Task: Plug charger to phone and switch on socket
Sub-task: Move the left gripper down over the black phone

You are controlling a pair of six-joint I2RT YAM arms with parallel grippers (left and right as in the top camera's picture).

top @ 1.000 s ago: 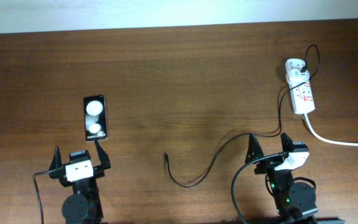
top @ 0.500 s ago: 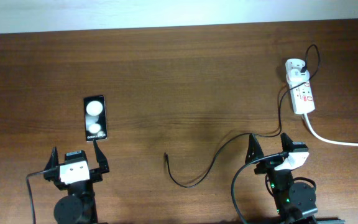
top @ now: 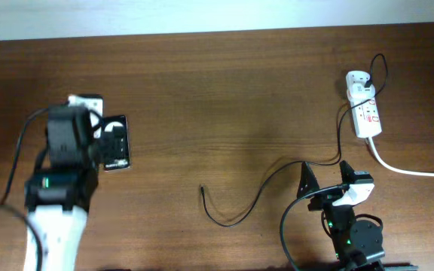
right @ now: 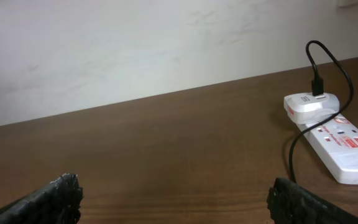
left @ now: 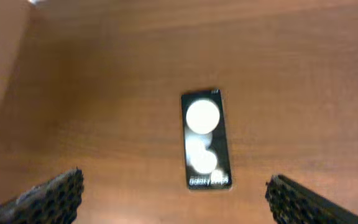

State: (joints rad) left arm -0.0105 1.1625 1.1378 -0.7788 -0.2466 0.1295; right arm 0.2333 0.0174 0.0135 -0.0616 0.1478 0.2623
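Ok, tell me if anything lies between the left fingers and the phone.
Nothing visible does: only brown wooden table shows between the open left fingers and the glossy black rectangular phone lying flat ahead of them.

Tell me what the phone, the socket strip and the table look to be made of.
The phone: glossy black face, likely glass, since it mirrors two bright light spots. The socket strip: smooth white moulded plastic by its look, with red markings. The table: dark brown wood or wood veneer, judging by the streaked grain, with a low sheen.
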